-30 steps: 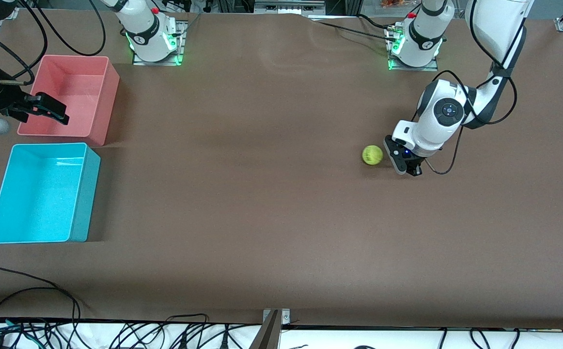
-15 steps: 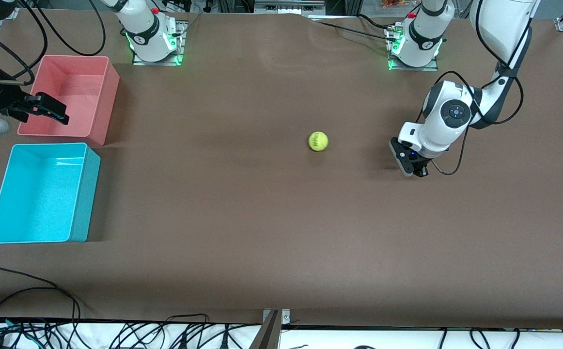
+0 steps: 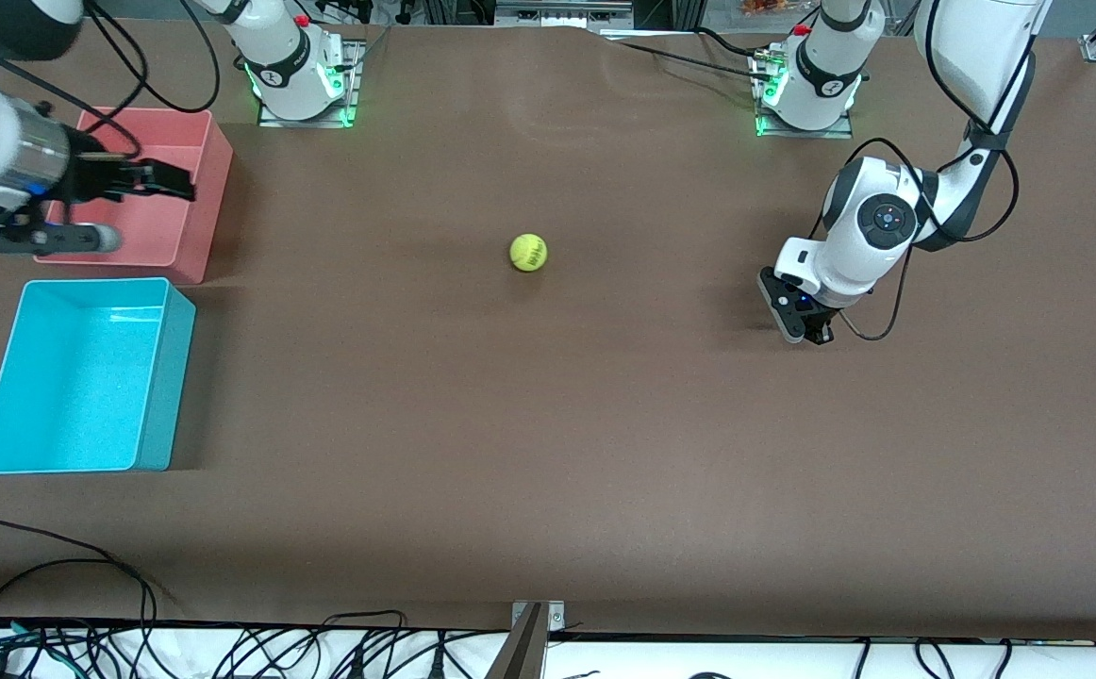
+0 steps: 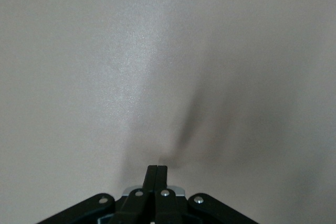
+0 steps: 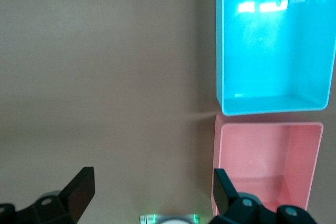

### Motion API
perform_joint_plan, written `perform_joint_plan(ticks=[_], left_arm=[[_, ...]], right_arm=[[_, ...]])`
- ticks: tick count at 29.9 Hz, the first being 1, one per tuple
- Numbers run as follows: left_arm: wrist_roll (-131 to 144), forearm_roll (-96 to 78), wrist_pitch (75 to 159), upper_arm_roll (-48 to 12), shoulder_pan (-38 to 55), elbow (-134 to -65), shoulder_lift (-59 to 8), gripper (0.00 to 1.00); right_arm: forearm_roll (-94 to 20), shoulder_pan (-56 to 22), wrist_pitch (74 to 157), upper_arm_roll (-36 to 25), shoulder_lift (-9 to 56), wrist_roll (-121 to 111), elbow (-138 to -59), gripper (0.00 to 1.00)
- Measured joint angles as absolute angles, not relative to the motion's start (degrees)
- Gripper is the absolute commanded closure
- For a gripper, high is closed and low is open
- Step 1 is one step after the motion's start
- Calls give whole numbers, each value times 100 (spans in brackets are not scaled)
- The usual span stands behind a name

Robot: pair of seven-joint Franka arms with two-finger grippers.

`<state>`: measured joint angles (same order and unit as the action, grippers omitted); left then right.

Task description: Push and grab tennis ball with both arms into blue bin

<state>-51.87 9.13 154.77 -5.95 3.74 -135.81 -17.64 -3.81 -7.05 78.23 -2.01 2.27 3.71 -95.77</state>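
The tennis ball (image 3: 528, 252) lies alone near the middle of the brown table, apart from both grippers. My left gripper (image 3: 798, 321) is shut and empty, low at the table toward the left arm's end; its wrist view shows the closed fingers (image 4: 157, 169) over bare table. My right gripper (image 3: 185, 184) is open and empty, up over the pink bin (image 3: 211, 179). The blue bin (image 3: 166, 387) stands empty at the right arm's end, nearer the front camera than the pink bin. The right wrist view shows my open right gripper (image 5: 152, 182), the blue bin (image 5: 273, 104) and the pink bin (image 5: 268, 161).
The pink bin is empty and stands next to the blue bin. The two arm bases (image 3: 301, 85) (image 3: 805, 90) with green lights stand at the table's edge farthest from the front camera. Cables (image 3: 227, 651) hang along the edge nearest that camera.
The ball has rolled away from my left gripper toward the right arm's end. My left gripper drew back a little, then stayed. My right gripper has swung out over the pink bin.
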Motion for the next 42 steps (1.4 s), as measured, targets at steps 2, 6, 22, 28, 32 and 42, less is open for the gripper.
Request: perform_joint_plan(ticks=[2,6,22,28,32,42], left_arm=[[-5187,913,15475,-596,374,-13581,-1764,100],[-5187,913,15470,-596,374,-13581,-1764,100],[-5187,914,15462,-596,374,-13581,-1764,100],[-5187,914,15461,-596,374,-13581,-1764,100],[-5186,914,15461,-596,374,-13581,-1763,100],[-5169,914,15168,-594,374,-13499,-1353,59]], right_arm=[[-441,-819,7762,-191,297,379,-9629,0],[-480,-1083,7791,-176,421,391,-9835,0],[-754,-1374,9249,116,433,421,-11579,0],[-758,-1376,9641,309,364,421,-12076,0],[-759,-1376,10021,424,332,421,-12455,0],[-759,-1377,10632,656,322,421,-13001,0]])
